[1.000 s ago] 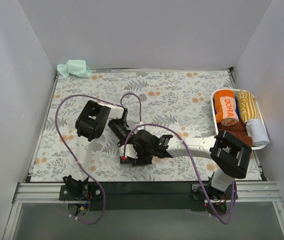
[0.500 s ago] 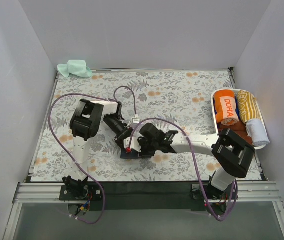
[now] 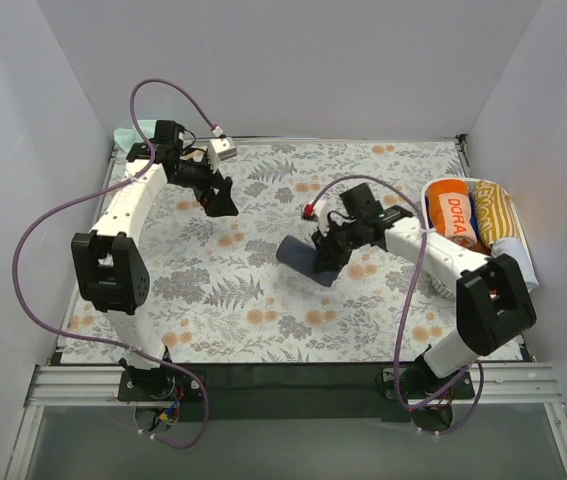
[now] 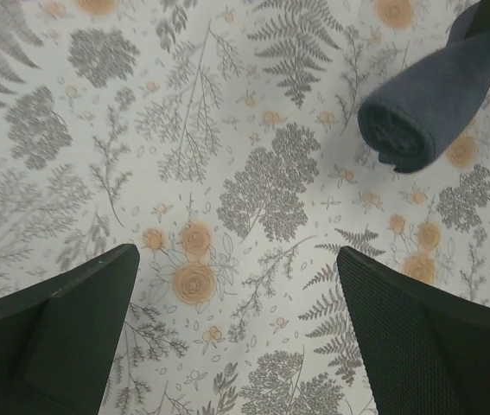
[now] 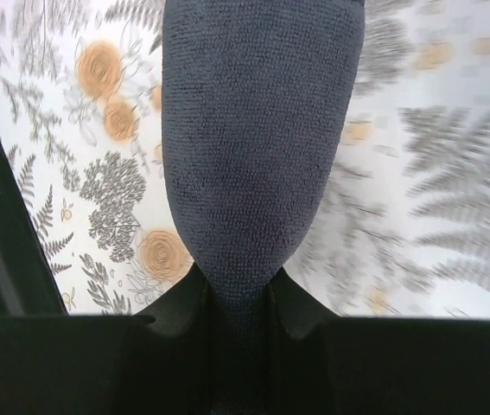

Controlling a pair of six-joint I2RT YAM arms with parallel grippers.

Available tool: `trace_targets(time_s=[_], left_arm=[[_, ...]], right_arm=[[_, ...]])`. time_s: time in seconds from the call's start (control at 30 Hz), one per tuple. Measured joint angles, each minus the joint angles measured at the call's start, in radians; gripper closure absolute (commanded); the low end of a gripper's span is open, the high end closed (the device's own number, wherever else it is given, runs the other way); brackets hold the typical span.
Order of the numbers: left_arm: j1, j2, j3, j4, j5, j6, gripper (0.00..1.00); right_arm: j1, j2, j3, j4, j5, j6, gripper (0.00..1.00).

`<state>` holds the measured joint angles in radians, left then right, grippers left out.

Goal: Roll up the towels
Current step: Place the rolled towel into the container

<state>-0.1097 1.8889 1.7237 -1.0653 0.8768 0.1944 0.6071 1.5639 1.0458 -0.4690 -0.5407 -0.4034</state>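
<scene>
The right gripper (image 3: pixel 329 250) is clamped on 1 end of the navy towel (image 3: pixel 303 262), which is already wound into a tight roll. In the right wrist view the fingers pinch the roll's narrow end (image 5: pixel 240 298) while the rest of the roll (image 5: pixel 257 130) juts out ahead of them. Gripping the end rather than the middle probably squeezes the layers together so the roll cannot unwind in transit. The roll sits just to the 3 o'clock side of the middle of the worktop (image 3: pixel 263 330) and looks lifted clear of the floral covering, though I cannot be sure of that.

At the 3 o'clock edge stands the white basket (image 3: pixel 426 205), holding 4 finished rolls side by side: orange towel (image 3: pixel 453 220), yellow-striped towel (image 3: pixel 494 208), brown towel (image 3: pixel 471 262) and pale grey towel (image 3: pixel 515 262). They are packed parallel, likely to leave room for more. The navy roll is probably headed there.

The left gripper (image 3: pixel 218 200) hangs out toward 10 o'clock with its jaws spread wide and nothing between them. Its wrist view shows bare floral pattern between the fingers (image 4: pixel 417 346), with the navy roll (image 4: pixel 422 117) well off at 2 o'clock. Standing there, it leaves the right arm a free path.
</scene>
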Motion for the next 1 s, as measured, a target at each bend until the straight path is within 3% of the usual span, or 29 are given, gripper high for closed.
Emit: trace_targets(time_s=[0.17, 0.57, 0.8, 1.0], left_arm=[[-0.043, -0.125, -0.048, 0.132, -0.051, -0.148, 0.05], [-0.194, -0.124, -0.024, 0.230, -0.204, -0.277, 0.04], [-0.190, -0.173, -0.135, 0.311, -0.213, -0.345, 0.04], [-0.188, -0.223, -0.244, 0.364, -0.210, -0.388, 0.03]], right_arm=[[-0.256, -0.076, 0.127, -0.109, -0.056, 0.026, 0.99], [-1.057, -0.067, 0.473, -0.447, -0.090, -0.077, 0.99], [-1.301, 0.109, 0.789, -0.581, -0.048, -0.095, 0.99], [-1.318, 0.174, 0.869, -0.614, 0.104, -0.082, 0.99]])
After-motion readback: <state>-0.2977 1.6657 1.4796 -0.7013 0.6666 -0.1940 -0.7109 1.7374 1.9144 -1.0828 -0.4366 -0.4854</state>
